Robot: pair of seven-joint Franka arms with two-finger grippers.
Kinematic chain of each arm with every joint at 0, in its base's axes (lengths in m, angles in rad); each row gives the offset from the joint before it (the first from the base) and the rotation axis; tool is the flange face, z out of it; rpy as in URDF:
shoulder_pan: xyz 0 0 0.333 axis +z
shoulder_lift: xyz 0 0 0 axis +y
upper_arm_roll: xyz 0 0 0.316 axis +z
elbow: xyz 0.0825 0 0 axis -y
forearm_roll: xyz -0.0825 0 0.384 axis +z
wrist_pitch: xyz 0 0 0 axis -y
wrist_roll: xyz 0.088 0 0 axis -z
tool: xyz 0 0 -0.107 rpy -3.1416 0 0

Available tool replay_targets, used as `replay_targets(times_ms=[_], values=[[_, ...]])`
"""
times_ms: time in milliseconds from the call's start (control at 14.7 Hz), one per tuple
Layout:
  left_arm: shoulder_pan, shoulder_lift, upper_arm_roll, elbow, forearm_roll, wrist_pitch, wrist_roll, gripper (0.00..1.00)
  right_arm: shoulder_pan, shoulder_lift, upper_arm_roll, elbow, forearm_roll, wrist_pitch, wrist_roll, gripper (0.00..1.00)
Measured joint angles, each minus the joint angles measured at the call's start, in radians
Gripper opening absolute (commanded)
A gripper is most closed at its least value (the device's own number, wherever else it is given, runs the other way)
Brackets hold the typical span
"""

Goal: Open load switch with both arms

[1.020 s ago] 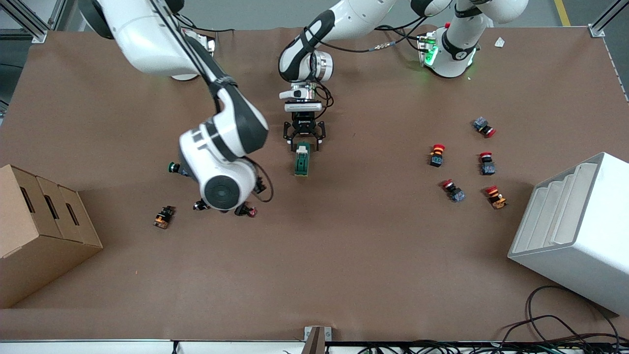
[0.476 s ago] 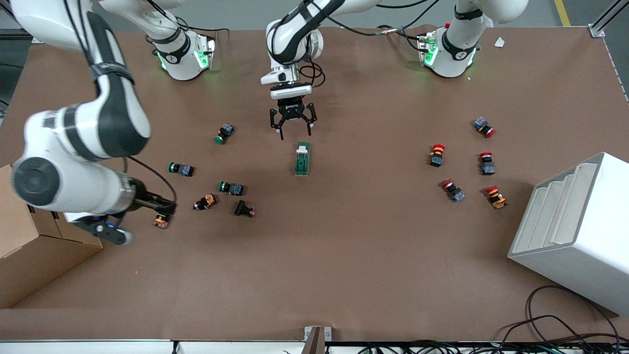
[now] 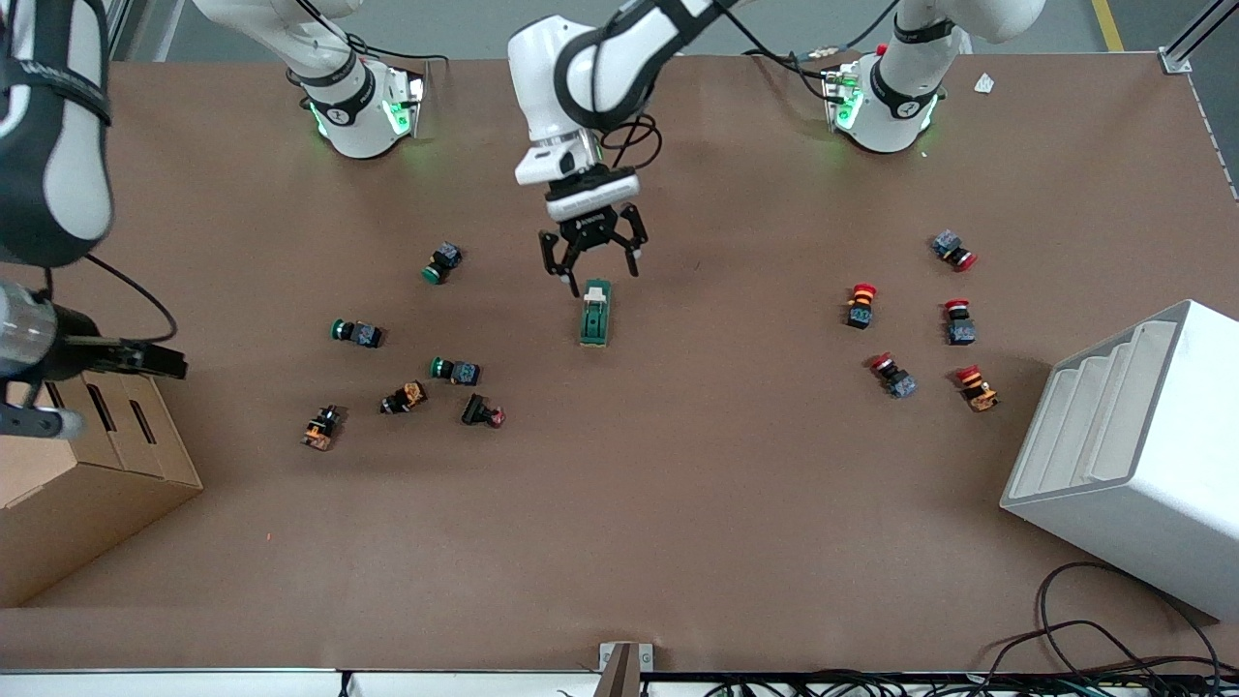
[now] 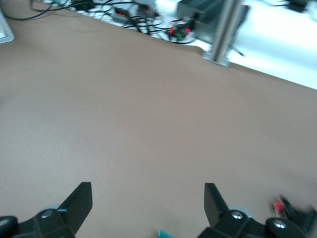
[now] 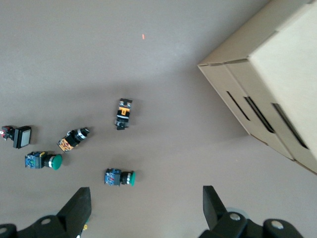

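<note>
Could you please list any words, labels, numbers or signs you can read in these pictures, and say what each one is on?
None can be read.
Left gripper: small white marking on its black body, too small to read.
Load switch: no legible marking.
Cardboard box: no print visible.

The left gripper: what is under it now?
Under the open left gripper lies bare brown table and the cream-toggle end of the load switch. Nothing is held; the switch's underside is hidden.

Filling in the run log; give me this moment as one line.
left gripper: open, over load switch | right gripper: open, over table | load switch: on table, untouched
</note>
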Motion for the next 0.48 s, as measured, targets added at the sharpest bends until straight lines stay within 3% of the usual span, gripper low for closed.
replay_targets(times_ms=[476], values=[[0.340,-0.076,0.001,0.127,-0.303,0.011,0.409,1.00,-0.011,-0.105,-0.065,0.081,-0.001,-0.176,-0.129,1.00]])
